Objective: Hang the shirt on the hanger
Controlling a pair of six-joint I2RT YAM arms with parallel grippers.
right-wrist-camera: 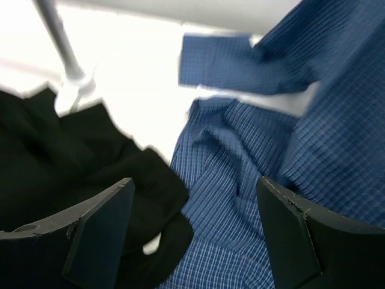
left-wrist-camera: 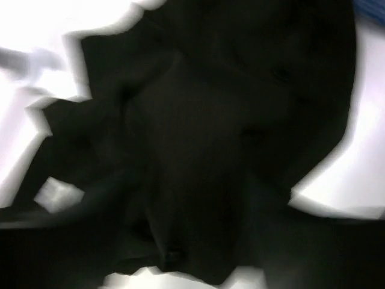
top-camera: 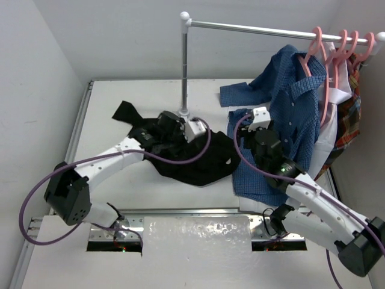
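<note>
The black shirt [top-camera: 198, 159] lies crumpled on the white table, left of centre. My left gripper [top-camera: 161, 133] is down on its upper part. The left wrist view is blurred and filled with the shirt's black fabric [left-wrist-camera: 198, 138], so the fingers cannot be made out. My right gripper [top-camera: 245, 133] is open and empty, and hovers where the black shirt [right-wrist-camera: 72, 174] meets the blue shirt [right-wrist-camera: 252, 180]. Its fingers [right-wrist-camera: 99, 232] stand wide apart. Several salmon-pink hangers [top-camera: 343, 45] hang on the rail at the top right.
A metal rack with an upright pole [top-camera: 184, 66] and a rail [top-camera: 252, 26] stands at the back. The blue button-up shirt [top-camera: 295, 114] hangs from one hanger and drapes onto the table. A plaid garment [top-camera: 352, 123] hangs at the far right.
</note>
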